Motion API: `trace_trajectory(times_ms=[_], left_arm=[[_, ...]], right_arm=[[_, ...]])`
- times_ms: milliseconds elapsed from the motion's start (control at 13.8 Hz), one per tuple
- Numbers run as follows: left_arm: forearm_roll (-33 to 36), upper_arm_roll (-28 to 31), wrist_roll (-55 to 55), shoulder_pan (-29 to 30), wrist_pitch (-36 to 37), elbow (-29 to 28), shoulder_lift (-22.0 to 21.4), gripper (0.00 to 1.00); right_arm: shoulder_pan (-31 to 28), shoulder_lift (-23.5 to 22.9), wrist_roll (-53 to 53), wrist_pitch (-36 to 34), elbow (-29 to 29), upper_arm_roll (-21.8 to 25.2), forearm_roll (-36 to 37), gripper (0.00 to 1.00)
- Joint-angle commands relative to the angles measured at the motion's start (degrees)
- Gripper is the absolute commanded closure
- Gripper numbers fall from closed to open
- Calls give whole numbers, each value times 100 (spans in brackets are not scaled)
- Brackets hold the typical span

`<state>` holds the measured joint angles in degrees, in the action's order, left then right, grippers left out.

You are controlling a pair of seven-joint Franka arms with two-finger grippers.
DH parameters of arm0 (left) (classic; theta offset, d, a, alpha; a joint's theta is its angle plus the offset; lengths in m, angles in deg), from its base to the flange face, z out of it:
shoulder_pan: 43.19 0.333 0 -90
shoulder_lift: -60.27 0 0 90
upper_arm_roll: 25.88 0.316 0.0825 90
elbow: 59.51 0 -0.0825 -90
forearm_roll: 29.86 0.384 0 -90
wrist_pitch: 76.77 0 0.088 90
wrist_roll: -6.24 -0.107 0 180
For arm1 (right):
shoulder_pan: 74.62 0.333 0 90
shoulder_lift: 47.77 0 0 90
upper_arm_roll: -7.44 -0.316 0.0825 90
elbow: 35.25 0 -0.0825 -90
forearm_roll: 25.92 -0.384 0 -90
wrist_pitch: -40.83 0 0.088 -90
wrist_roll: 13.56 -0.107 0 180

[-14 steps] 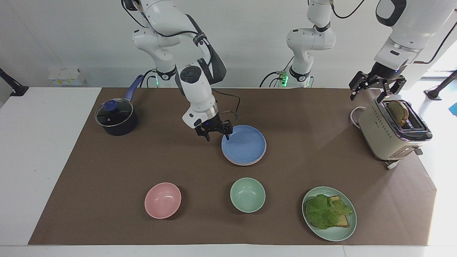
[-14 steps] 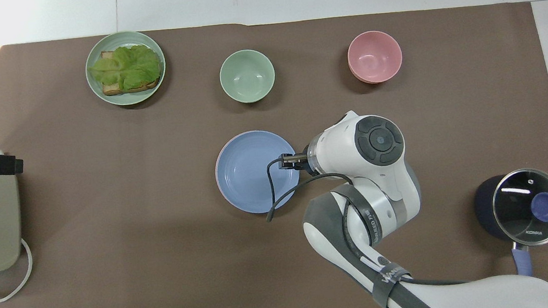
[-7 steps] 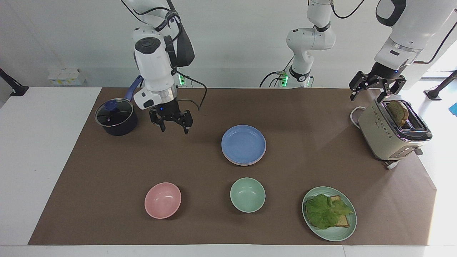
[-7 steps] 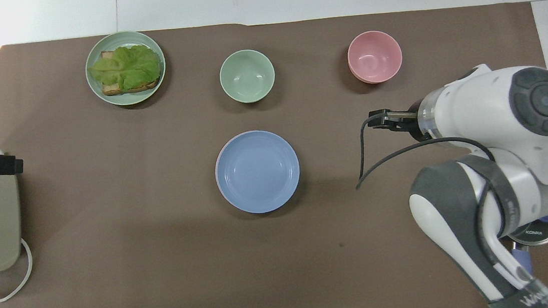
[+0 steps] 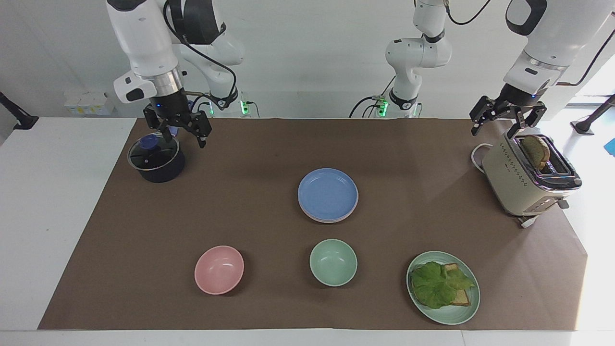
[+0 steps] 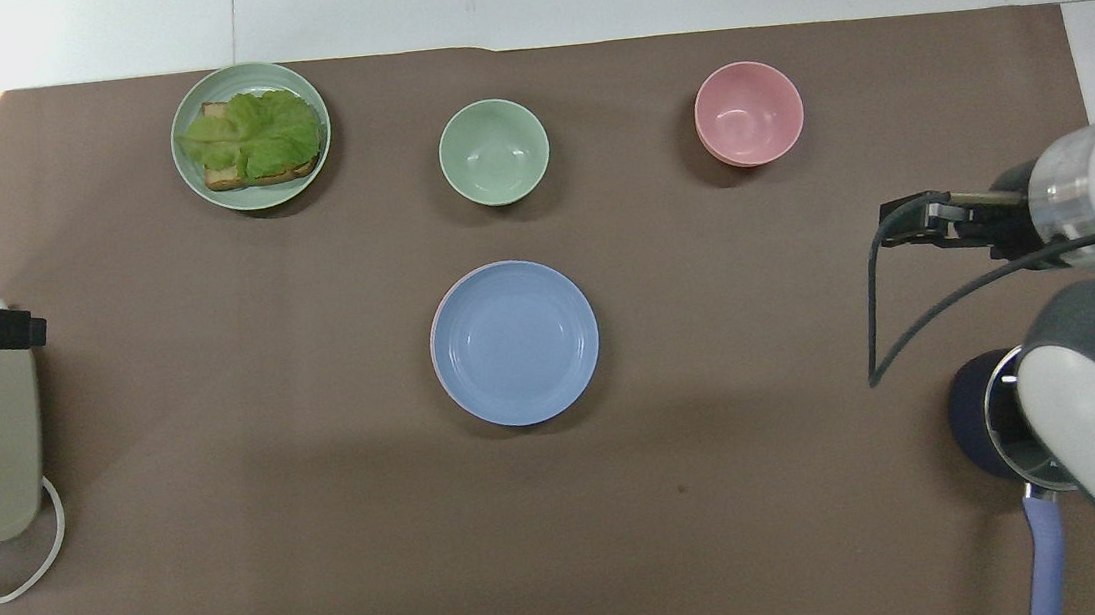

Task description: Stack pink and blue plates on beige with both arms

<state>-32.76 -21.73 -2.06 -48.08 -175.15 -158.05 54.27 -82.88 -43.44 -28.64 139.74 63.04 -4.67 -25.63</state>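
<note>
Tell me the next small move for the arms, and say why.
Probably none beyond parking: the blue plate already tops the stack in mid-table, with a pink rim showing under it. The right gripper hangs open beside the pot, the left gripper open over the toaster; neither holds anything.

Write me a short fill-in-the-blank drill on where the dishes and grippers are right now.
1. The top plate of the stack is ____.
2. The right gripper hangs beside the lidded ____.
3. The left gripper hangs over the toaster, its fingers ____.
4. The lettuce lies on a ____ plate.

Missing words: blue; pot; open; green
</note>
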Motion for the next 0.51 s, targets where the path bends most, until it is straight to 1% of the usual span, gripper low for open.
trace_trajectory(times_ms=[0, 72, 145, 434], left_arm=[[105, -10, 56, 5, 117, 71, -15, 0], [105, -10, 56, 5, 117, 71, -15, 0], [105, -10, 56, 5, 117, 71, -15, 0], [105, -10, 56, 5, 118, 71, -15, 0]], right_arm=[[-115, -309, 286, -651, -616, -80, 85, 0], [-123, -397, 286, -845, -748, -80, 111, 0], [-123, -415, 286, -890, -828, -80, 112, 0], [-88, -398, 269, -900, -803, -89, 112, 0]])
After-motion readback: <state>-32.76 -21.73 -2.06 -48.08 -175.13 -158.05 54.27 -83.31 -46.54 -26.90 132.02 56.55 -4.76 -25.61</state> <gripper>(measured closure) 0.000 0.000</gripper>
